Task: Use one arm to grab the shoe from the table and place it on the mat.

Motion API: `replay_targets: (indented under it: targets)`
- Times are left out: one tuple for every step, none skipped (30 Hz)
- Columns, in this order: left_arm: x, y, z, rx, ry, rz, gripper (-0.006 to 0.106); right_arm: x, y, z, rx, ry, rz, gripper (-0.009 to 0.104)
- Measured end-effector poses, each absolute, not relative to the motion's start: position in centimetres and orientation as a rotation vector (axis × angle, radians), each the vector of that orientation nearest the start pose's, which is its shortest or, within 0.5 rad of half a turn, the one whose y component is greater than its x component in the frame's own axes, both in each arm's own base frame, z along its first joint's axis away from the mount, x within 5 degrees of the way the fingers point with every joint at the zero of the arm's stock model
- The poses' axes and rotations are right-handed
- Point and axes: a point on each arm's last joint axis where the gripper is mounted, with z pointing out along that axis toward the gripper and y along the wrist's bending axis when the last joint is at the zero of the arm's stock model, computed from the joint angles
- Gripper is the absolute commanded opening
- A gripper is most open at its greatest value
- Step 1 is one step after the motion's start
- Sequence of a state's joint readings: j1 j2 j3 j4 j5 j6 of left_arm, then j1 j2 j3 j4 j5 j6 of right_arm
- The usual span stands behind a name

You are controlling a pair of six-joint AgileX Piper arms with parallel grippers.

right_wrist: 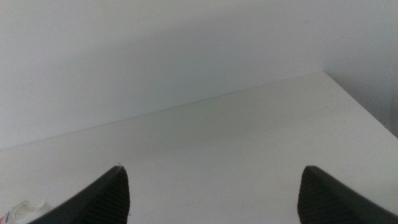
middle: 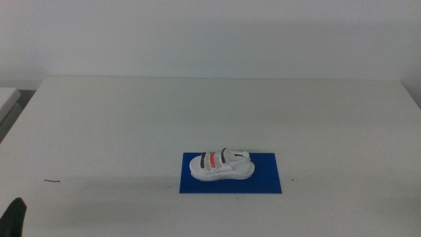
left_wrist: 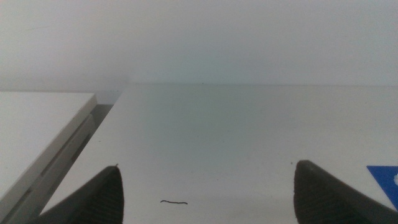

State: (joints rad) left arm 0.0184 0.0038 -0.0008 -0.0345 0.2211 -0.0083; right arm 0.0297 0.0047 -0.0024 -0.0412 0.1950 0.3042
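The shoe [middle: 221, 165] sits on the blue mat [middle: 263, 181], and it sits there alone, sole down, lying along the mat's length and toward its left part, with bare blue showing to its right and along the near edge. Its three straps run across the top, red in the middle and dark on either side. The mat lies flat on the white table [middle: 131, 118], a little right of centre and toward the near side. The left hand [left_wrist: 205, 199] hangs low over the table's left part, jaws wide apart with nothing between them, a corner of the mat just showing beyond one jaw. The right hand [right_wrist: 214, 196] also has its jaws spread wide and empty above bare table, the shoe's edge peeking in beside one jaw. A small dark mark [middle: 52, 180] lies on the table at left.
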Motion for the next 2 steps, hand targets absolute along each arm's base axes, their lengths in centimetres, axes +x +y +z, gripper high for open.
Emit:
replay_targets:
  targets:
    - [5.59, 0.03, 19.32, -0.044, 1.707, -0.023, 0.094, 5.62, 0.09, 19.61, 0.203, 1.673, 0.214, 0.079]
    - [5.59, 0.03, 19.32, -0.039, 1.707, -0.018, 0.094, 5.62, 0.09, 19.61, 0.203, 1.673, 0.214, 0.079]
